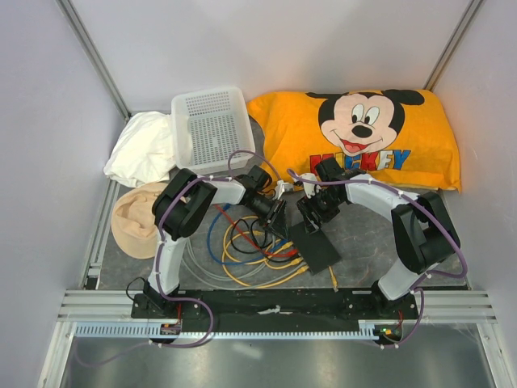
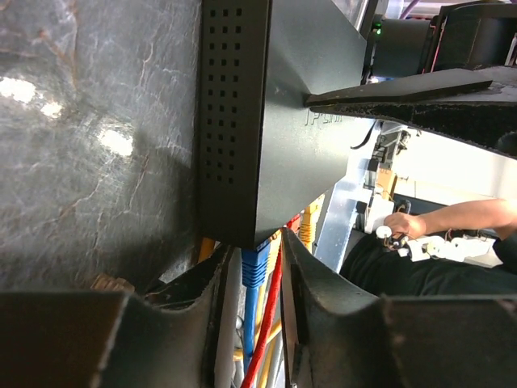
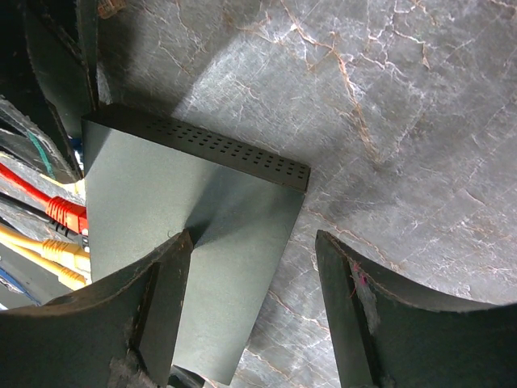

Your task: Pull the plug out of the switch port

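The switch, a flat black box (image 1: 313,245), lies on the grey table with blue, red and yellow cables (image 1: 254,252) running into its left edge. My left gripper (image 1: 277,217) is at that edge. In the left wrist view its jaws (image 2: 254,246) stand narrow around a blue plug (image 2: 254,265) seated in the box (image 2: 266,121), with a red cable (image 2: 271,323) beside it. My right gripper (image 1: 317,212) is open. In the right wrist view (image 3: 250,238) one fingertip (image 3: 179,246) rests on the box top (image 3: 161,194) and the other hangs over bare table.
A red plug (image 3: 66,215) and yellow plugs (image 3: 69,260) sit in neighbouring ports. A white basket (image 1: 212,125), white cloth (image 1: 141,149) and beige cloth (image 1: 136,218) lie at back left, an orange Mickey cloth (image 1: 363,133) at back right. A metal rail (image 1: 275,305) runs along the near edge.
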